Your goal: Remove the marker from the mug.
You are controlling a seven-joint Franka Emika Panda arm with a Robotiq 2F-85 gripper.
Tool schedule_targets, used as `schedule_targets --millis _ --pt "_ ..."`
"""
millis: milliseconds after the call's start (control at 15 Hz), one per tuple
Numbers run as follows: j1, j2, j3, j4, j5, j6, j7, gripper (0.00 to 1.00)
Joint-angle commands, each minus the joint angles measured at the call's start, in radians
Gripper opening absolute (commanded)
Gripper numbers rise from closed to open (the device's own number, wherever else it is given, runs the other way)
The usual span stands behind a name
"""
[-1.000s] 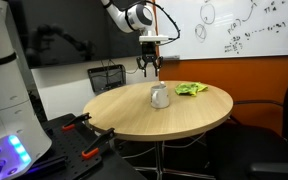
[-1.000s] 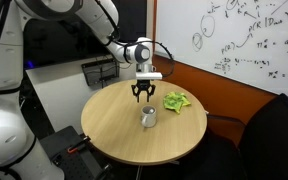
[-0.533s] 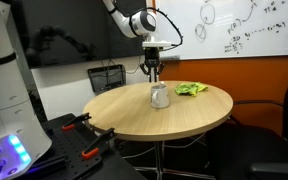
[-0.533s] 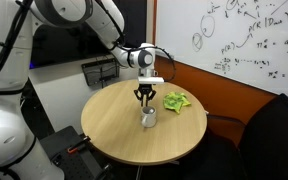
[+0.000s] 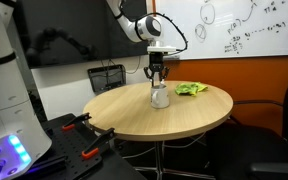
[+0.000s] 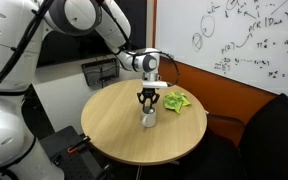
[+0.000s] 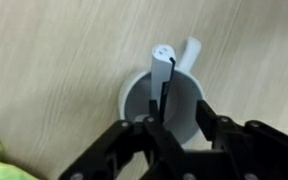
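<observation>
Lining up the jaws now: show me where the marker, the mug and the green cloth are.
marker (image 7: 161, 72): wrist view, on the white barrel below the cap.
mug (image 7: 133, 97): wrist view, on its left inside wall.
green cloth (image 6: 176, 101): in an exterior view, on the middle of the crumpled cloth.

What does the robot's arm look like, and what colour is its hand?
The arm is big, white and rounded, with dark bands at its joints. A thin black cable loops beside the wrist. The hand is black, with two chunky fingers.
</observation>
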Motion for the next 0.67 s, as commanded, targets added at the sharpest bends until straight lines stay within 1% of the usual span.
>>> schedule_targets --millis 0,133,200,267,600 --pt "-0.017 0.033 0.014 0.057 -0.015 -0.064 -0.014 0.57" --pt "-0.017 0.045 0.012 0.070 -0.024 -0.082 -0.013 0.58" --pt "-0.014 0.051 0.007 0.075 -0.035 -0.088 -0.005 0.61" --pt "-0.013 0.055 0.004 0.078 -0.045 -0.090 0.002 0.59" --pt "-0.011 0.079 -0.001 0.100 -0.085 -0.111 0.008 0.59"
